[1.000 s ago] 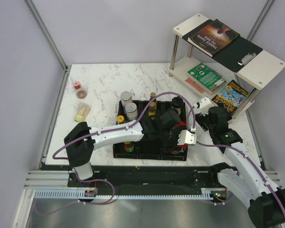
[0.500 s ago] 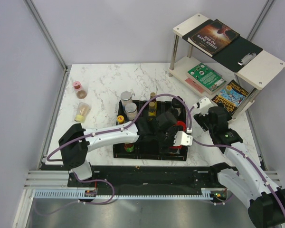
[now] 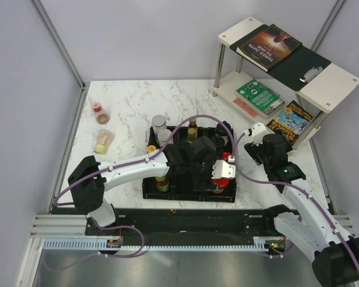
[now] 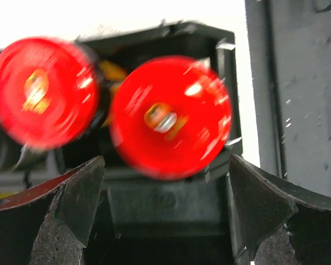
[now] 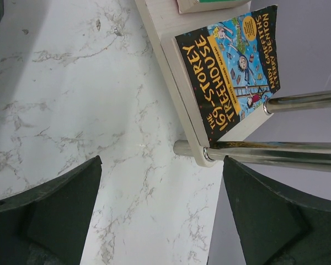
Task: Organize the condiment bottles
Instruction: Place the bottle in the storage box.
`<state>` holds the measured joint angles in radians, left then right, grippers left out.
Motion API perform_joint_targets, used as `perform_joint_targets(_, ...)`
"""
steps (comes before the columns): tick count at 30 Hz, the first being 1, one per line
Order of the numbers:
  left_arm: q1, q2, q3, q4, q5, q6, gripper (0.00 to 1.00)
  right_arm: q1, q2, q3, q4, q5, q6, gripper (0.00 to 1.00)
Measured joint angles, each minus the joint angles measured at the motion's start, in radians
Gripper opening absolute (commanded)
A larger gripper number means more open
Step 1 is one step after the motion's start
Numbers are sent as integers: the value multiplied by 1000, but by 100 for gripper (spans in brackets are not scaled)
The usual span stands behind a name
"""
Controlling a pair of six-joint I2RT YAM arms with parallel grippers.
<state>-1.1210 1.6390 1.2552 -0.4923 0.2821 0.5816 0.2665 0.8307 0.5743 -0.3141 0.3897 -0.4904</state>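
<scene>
The job looks well over halfway: most of the condiment bottles stand upright in the compartments of the black tray (image 3: 179, 195). The pink-lidded shaker (image 3: 98, 110) and a clear jar with a yellowish top (image 3: 103, 140) sit well apart from it on the surface (image 3: 131, 98), at the far left, so they are yet to be brought in. A silver-lidded jar (image 3: 159, 123) stands at the tray's back left corner, and from above it is hard to tell whether it is inside or just outside the wall. The left hand (image 4: 165, 160) hangs over the tray's near right corner with its fingers spread wide. A red-capped jar (image 4: 171, 116) is directly below and between them, touched by neither and seated in the end compartment. A second red-capped jar (image 4: 44, 91) stands just beside it. The right hand (image 5: 163, 160) is likewise spread and holds nothing, off to the right over bare surface near the shelf (image 5: 164, 55) and its book (image 5: 231, 66)
</scene>
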Motion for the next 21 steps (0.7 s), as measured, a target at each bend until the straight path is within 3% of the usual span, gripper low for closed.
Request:
perform_joint_targets(13,216,-214,65,-97,-71,0,99,0,0,0,0,-11,1,98)
perform_joint_targets(21,533,-411,171,-101,-125,-2,99,0,-11,0,0,-20,1,98)
